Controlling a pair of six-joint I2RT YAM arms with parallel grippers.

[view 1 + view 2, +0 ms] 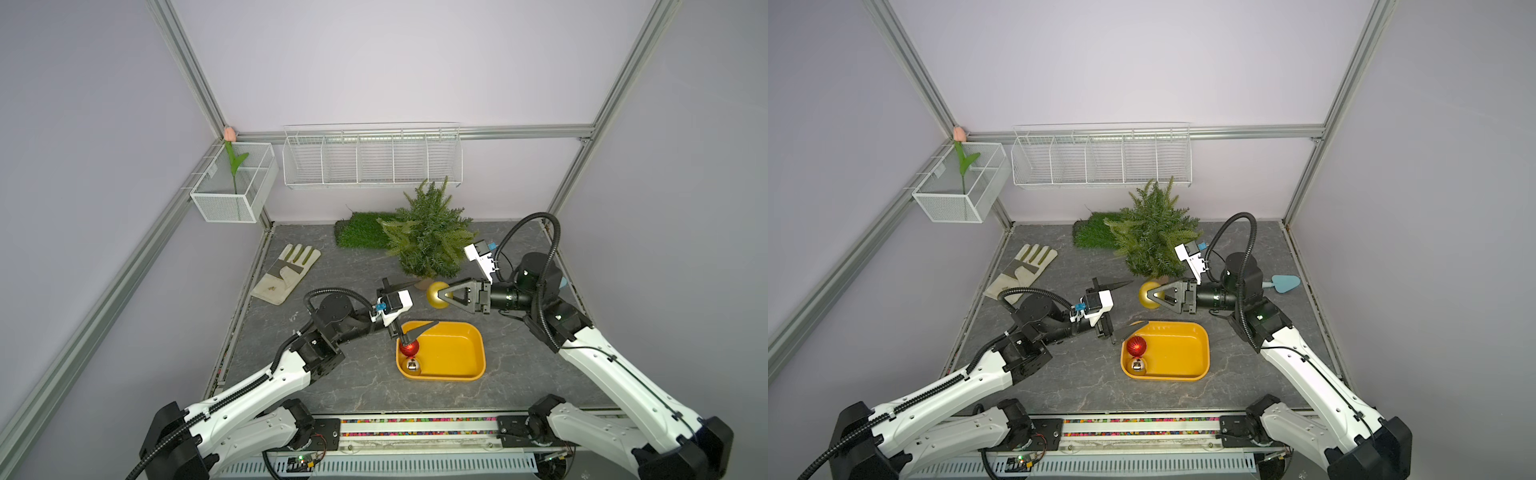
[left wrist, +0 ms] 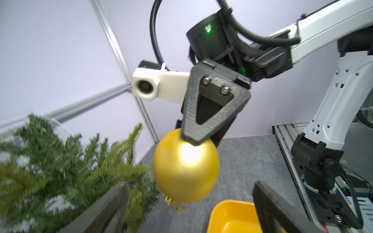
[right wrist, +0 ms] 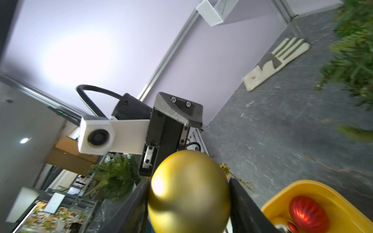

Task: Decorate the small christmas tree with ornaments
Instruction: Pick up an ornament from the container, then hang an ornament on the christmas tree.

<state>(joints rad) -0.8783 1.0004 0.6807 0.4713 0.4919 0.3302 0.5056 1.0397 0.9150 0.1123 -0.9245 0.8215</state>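
Gold bauble (image 3: pixel 188 191) sits in the lower middle of the right wrist view. It's wedged between the two black fingers (image 3: pixel 246 209) of the right gripper (image 1: pixel 441 296), so that one's clamped on it and holding it up off the table (image 1: pixel 332 390). The left wrist view shows one triangular finger pressing on the ball, with the cap and a bit of gold string hanging underneath.

Left gripper (image 1: pixel 1145 302) faces it tip to tip with jaws spread wide and nothing in them. The ball sits just past its fingertips, roughly in line with the gap. Can't tell if it touches either finger.

Tree (image 1: pixel 428 237) stands upright just beyond both grippers, tan base right beside the ball, lower branches near the right wrist camera.

Tray (image 1: pixel 457 374), yellow, sits on the near side of the grippers, and in both top views one left finger hangs over its corner. Red bauble (image 1: pixel 409 348) and silver bauble (image 1: pixel 412 365) are inside it, touching each other, at the end nearest the left gripper.

Glove (image 1: pixel 286 272) lies flat out past the left gripper's outer side, well apart. Grass roll (image 1: pixel 357 235) is to the left of the tree, up against its branches. Trowel (image 1: pixel 1283 284), light blue, pokes out behind the right arm in a top view.
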